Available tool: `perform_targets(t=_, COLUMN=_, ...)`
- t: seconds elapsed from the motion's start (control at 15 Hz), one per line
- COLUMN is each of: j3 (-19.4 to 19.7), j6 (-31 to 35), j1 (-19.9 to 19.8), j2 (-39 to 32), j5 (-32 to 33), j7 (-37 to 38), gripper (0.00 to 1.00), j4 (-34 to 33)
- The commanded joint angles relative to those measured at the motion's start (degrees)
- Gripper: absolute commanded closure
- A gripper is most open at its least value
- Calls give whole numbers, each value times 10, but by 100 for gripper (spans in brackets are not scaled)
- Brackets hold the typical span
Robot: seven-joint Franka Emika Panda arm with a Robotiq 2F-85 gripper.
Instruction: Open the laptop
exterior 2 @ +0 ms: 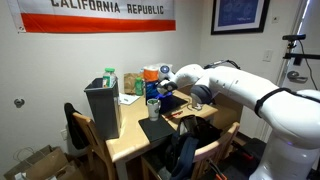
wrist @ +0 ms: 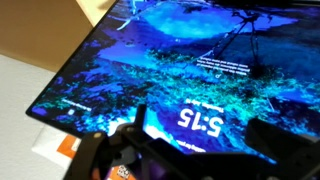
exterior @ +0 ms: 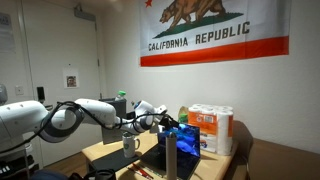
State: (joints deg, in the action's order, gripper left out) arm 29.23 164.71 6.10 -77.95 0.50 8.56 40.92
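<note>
Wooden table (exterior: 105, 152) carried clutter. Gripper (exterior: 166, 123) hovered at lid top, jaws spread, gripping nothing. Laptop (exterior: 183, 148) stood mid-table, lid raised, blue screen lit. Paper-towel pack (exterior: 212, 128) close behind, right. Risk: excess push could overstrain hinge or tip laptop backward.

My arm (exterior: 95, 112) reaches from the left to the laptop (exterior: 185, 152) — lid up, screen glowing blue — gripper (exterior: 166, 123) by its top edge, towel pack (exterior: 212, 128) just beside.
</note>
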Motion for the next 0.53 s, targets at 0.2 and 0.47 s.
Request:
perform_targets(t=0.2, j3=-114, j6=-115, j1=-14, j2=98, j5=43, j7=-129, gripper=0, j4=37)
perform_targets(t=0.47, j3=-201, j6=-222, j1=-40, j2=142, j5=66, j7=-213, gripper=0, j4=47)
